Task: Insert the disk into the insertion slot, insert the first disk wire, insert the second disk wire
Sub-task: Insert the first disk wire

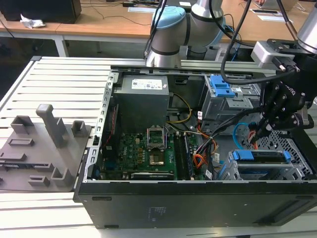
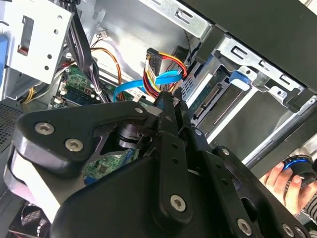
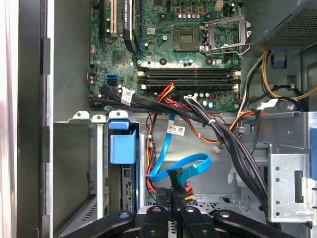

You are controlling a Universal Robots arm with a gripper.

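inside, the gripper (image 1: pixel 261 130) reaches down into the black steel case (image 1: pixel 198 203), at the exterior view's right. in both wrist views its black bolted fingers (image 3: pixel 167 198) are pressed together on the small boxy plug (image 3: pixel 176 174) of the wire (image 3: pixel 198 158). the wire is a bundle of thin red, orange and yellow strands; beside it a flat, glossy blue ribbon curls in a loose loop just past the tips.

the disk (image 1: pixel 260 156) sits in the slot (image 1: pixel 297 171), a rectangular bay of grey perforated sheet metal near the case's front corner. a blue plastic rail runs along the disk's upper edge. the plug is held near the slot, apart from the disk (i cannot tell how close it is to the disk's socket).

a thick bundle of round black cables (image 3: pixel 213 124) crosses between the slot and the green motherboard (image 3: pixel 163 49), with thin orange and red strands beside it. a second, boxier grey cage (image 1: pixel 225 106) with blue tabs stands further back.

the case lies on a pale ribbed table (image 1: pixel 64 79). at the exterior view's left is a matte grey fixture (image 1: pixel 49 126) of blocky upright shapes. in the second wrist view a hand (image 2: pixel 282 181) outside the case grips a rounded black and blue object.
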